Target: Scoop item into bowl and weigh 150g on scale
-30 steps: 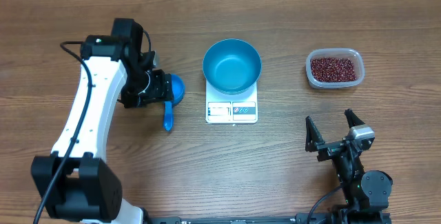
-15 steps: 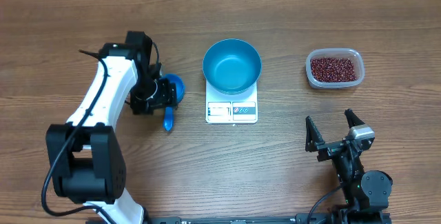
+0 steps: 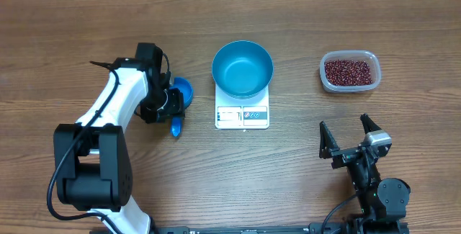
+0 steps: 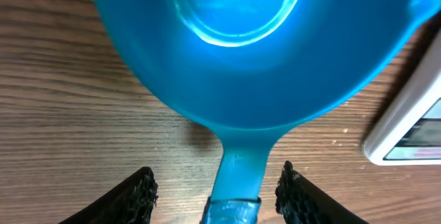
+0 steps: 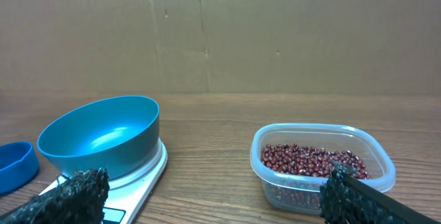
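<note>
The left hand [image 4: 217,191] sits low over the table [image 3: 216,183], its 2 fingers apart on either side of the handle of the blue scoop [image 3: 180,92], with a gap showing on each side. The blue bowl [image 3: 242,68] stands on the white scale [image 3: 242,117] just beside the scoop, and the beans [image 3: 349,71] lie in a clear tub [image 3: 323,75] well off to the right. The right hand [image 3: 348,139] is near the table's front edge, fingers spread wide and gripping nothing.

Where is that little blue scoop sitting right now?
In the overhead view the scoop lies on the table, just left of the scale. Its handle sits between the open fingers of the left gripper.
</note>
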You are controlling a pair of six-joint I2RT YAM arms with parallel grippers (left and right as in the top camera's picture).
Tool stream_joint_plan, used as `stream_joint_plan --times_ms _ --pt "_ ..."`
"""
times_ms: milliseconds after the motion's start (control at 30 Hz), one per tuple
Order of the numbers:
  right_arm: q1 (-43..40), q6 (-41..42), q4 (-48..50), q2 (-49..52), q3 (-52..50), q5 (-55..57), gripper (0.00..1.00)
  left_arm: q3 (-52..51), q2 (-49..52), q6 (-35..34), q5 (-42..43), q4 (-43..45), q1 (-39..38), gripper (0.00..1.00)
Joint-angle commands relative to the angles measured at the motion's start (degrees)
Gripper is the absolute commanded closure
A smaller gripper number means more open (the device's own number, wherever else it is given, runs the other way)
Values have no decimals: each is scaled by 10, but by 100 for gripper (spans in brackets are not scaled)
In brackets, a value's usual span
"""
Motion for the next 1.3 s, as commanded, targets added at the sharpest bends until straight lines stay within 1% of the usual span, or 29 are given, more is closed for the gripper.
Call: stream_joint_plan --times_ms 0,167,233,367,433,467,500,767,800,867,1100,1267 --pt "2 -1 3 -6 -6 2 0 -11 5 0 -26 14 -21 40" --pt "2 -1 3 -6 -6 2 0 -12 5 -6 -90 23 -44 42" --pt "2 -1 3 -6 -6 2 0 -12 5 -17 -94 28 -47 42" --pt "2 0 3 -6 -6 2 0 -14 5 -30 -94 45 -47 42" --pt "2 -1 3 -6 -6 2 0 -14 5 -33 -94 49 -47 44" --pt "2 0 3 -6 -6 2 0 -14 5 -35 -93 50 -47 53" --pt "2 -1 3 -6 -6 2 0 -14 5 -34 -91 50 -47 55" --pt "2 0 3 -6 -6 2 0 -14 5 -35 -67 48 -52 57" --pt "2 0 3 -6 -6 2 0 -14 5 -34 -64 48 -53 59" --pt "2 -1 3 -6 -6 2 0 -14 5 -37 -64 49 -55 62" --pt "2 0 3 -6 -6 2 0 -14 5 -54 -64 52 -55 62" --pt "2 0 3 -6 -6 2 0 -14 5 -64 -64 52 -55 66"
